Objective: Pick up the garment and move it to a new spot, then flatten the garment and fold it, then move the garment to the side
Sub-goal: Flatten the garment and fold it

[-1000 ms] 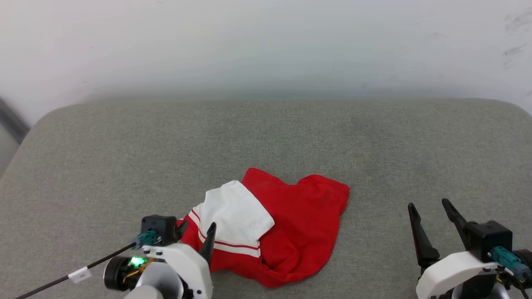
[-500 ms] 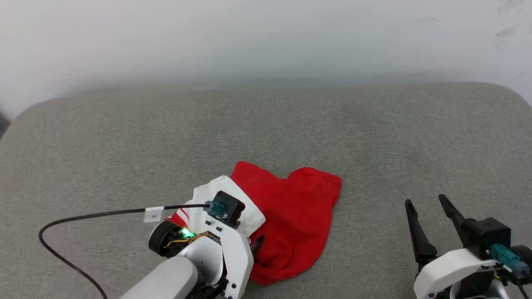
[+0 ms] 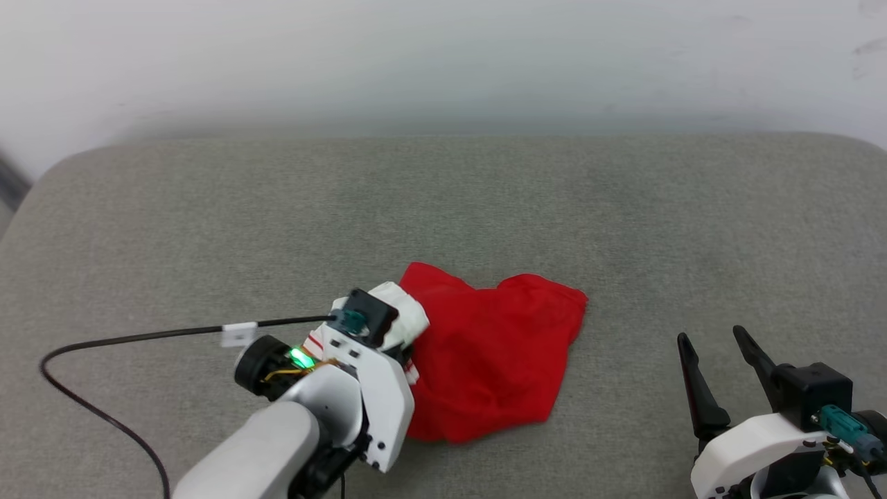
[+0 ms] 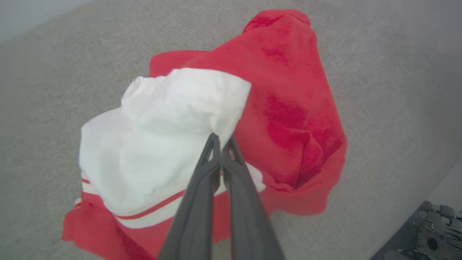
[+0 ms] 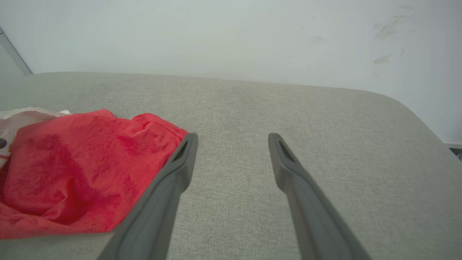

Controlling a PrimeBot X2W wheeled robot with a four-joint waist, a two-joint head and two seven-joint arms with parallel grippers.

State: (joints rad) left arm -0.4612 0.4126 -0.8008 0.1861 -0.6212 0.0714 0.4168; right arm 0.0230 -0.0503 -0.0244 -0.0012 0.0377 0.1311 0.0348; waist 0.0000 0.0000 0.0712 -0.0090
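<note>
The garment (image 3: 495, 350) is a crumpled red jersey with a white sleeve, lying on the grey cushion near its front middle. In the left wrist view my left gripper (image 4: 221, 141) is shut on the edge of the white sleeve (image 4: 158, 133), whose red-striped trim (image 4: 151, 213) hangs below. From the head camera the left wrist covers the sleeve, and the fingertips are hidden under it. My right gripper (image 3: 712, 339) stands open to the right of the garment, apart from it; in the right wrist view (image 5: 232, 139) the red cloth (image 5: 72, 166) lies to its left.
The grey cushion (image 3: 208, 222) stretches wide on all sides of the garment, with rounded corners at the back. A pale wall (image 3: 443, 62) rises behind it. A black cable (image 3: 125, 341) trails from the left wrist across the cushion's left part.
My left gripper has closed on the white sleeve and drawn its edge back from the red body. The right gripper stays open and still. The head camera shifted slightly.
</note>
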